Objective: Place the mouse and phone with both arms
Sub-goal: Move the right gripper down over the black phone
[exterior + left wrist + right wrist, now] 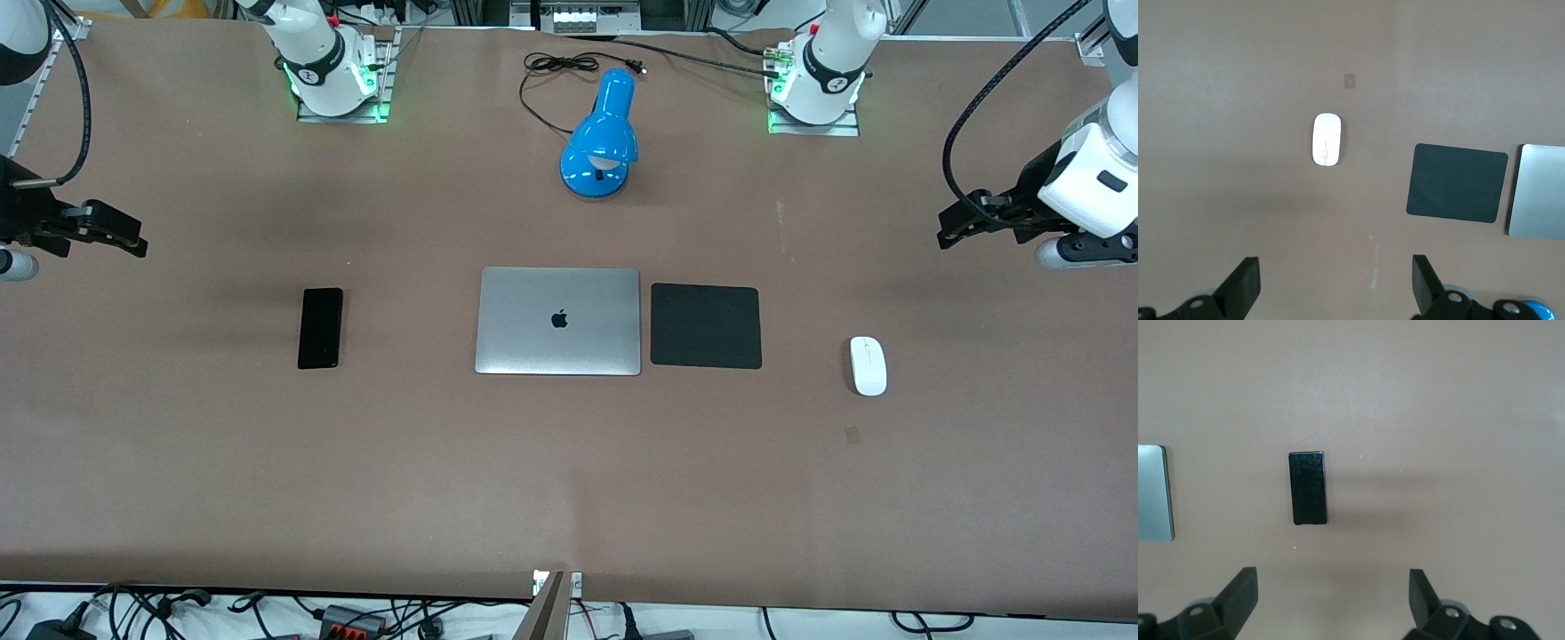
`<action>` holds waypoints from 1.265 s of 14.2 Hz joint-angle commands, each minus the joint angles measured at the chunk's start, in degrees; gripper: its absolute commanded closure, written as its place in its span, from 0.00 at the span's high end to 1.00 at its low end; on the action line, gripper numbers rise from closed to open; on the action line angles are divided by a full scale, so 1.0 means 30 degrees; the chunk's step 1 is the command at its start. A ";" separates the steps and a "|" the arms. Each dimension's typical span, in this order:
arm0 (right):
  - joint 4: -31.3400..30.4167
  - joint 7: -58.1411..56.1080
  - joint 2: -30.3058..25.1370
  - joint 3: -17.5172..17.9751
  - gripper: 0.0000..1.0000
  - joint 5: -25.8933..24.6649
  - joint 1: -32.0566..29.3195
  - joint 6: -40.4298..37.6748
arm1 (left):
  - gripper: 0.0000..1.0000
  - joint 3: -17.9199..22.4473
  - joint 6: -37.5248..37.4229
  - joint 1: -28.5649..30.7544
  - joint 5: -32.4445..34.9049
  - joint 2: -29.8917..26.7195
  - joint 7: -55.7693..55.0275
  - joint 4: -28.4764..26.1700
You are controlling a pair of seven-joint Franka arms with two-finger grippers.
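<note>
Brown tabletop (pixel 569 480), nothing grasped yet. Left gripper (pixel 1331 283) over its end, fingers wide: lower squarely astride white mouse (pixel 868 365). Right gripper (pixel 1331 600), fingers equally wide: pinch black phone (pixel 320 327) across long edges.

Glossy white mouse (pixel 869 365); matt black mat (pixel 706 326).

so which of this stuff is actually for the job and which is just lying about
For the job:
mouse
phone
left gripper, open, empty
right gripper, open, empty

Just lying about:
laptop
black mat
blue lamp
</note>
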 commanded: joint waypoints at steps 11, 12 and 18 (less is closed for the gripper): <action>0.0093 0.0171 0.1233 0.0350 1.00 -0.0137 -0.0218 -0.0835 | 1.00 -0.0143 -0.0379 0.0151 -0.0255 -0.0209 -0.0133 -0.0051; 0.0121 0.0144 0.1815 0.0350 1.00 0.0037 -0.0218 -0.0835 | 1.00 -0.0143 -0.0496 0.0151 -0.0255 -0.0209 -0.0133 -0.0051; -0.0931 0.0203 0.6032 0.0350 1.00 0.0097 -0.0217 0.0214 | 1.00 -0.0143 -0.0526 0.0005 -0.0081 -0.0180 0.0070 0.0037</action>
